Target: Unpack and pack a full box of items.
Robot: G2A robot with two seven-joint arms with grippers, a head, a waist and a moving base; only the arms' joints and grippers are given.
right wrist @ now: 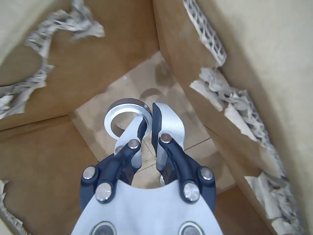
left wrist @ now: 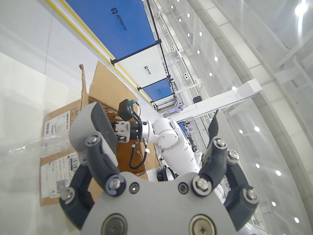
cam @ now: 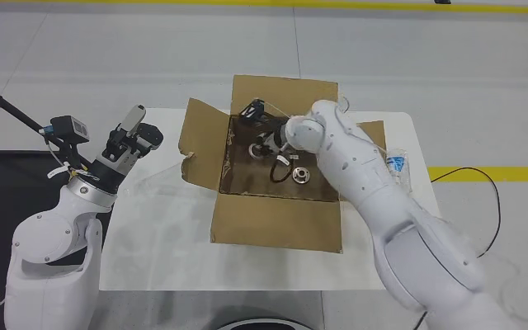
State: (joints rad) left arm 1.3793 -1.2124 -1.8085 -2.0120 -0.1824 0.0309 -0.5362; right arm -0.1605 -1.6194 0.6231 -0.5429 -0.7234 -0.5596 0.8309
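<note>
An open cardboard box (cam: pixel 276 221) stands in the middle of the white table (cam: pixel 165 247). My right arm goes down into it, and inside the box my right gripper (right wrist: pixel 148 118) is shut on the rim of a flat metal ring (right wrist: pixel 115 117), one finger through its hole. The ring hangs a little above the box floor, over its own shadow. From above, this gripper (cam: pixel 264 148) is in the box's far left part, and a second metal ring (cam: pixel 301 174) lies on the floor beside it. My left gripper (left wrist: pixel 159 121) is open and holds nothing, raised left of the box (left wrist: pixel 102 91).
A small clear bag with blue print (cam: pixel 397 162) lies on the table right of the box. Crumpled clear plastic film (cam: pixel 157 177) lies between the left arm and the box. The box flaps stand out on all sides, with torn edges (right wrist: pixel 215 91).
</note>
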